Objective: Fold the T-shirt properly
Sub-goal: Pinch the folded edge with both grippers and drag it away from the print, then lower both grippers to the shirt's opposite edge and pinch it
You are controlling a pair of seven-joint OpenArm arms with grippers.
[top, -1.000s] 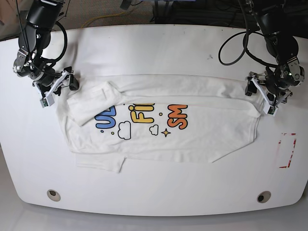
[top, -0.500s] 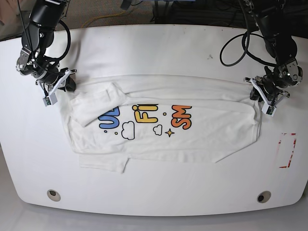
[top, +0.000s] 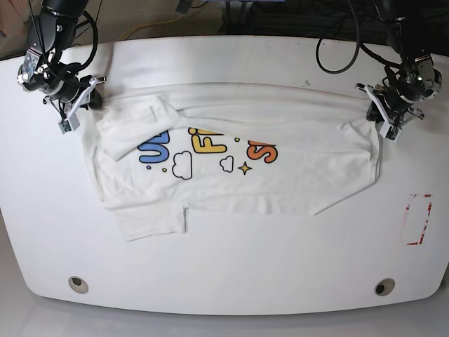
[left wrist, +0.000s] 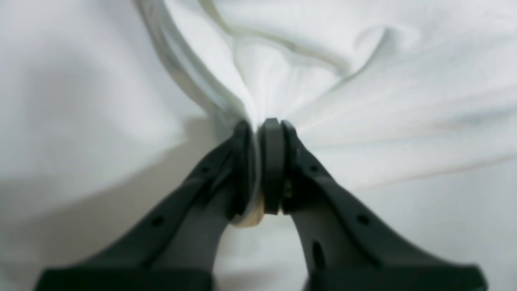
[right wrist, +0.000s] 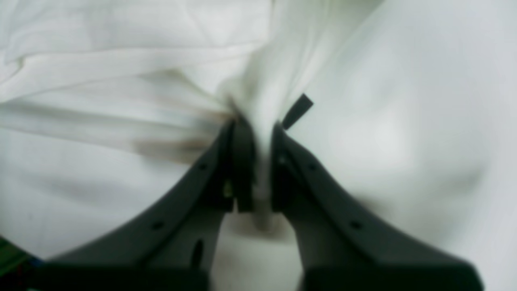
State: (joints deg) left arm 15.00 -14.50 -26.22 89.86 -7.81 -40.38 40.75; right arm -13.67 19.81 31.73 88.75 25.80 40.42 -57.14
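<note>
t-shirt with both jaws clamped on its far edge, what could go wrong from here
1. The left gripper pinches only a thin bunch of the T-shirt; it may slip free under tension.
2. The sleeve lies folded over the print and could stay creased into the fold.
3. The near sleeve sticks out and may drag unevenly.

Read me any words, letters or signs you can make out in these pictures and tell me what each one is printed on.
"UL" in blue, partly covered by a folded sleeve, on the T-shirt front.
"Fi" in yellow, on the same print.
"S" in orange, its next letter lost in a crease.
Red-edged marking on the table: no readable text.
Both wrist views: no text, only blurred white cloth.
</note>
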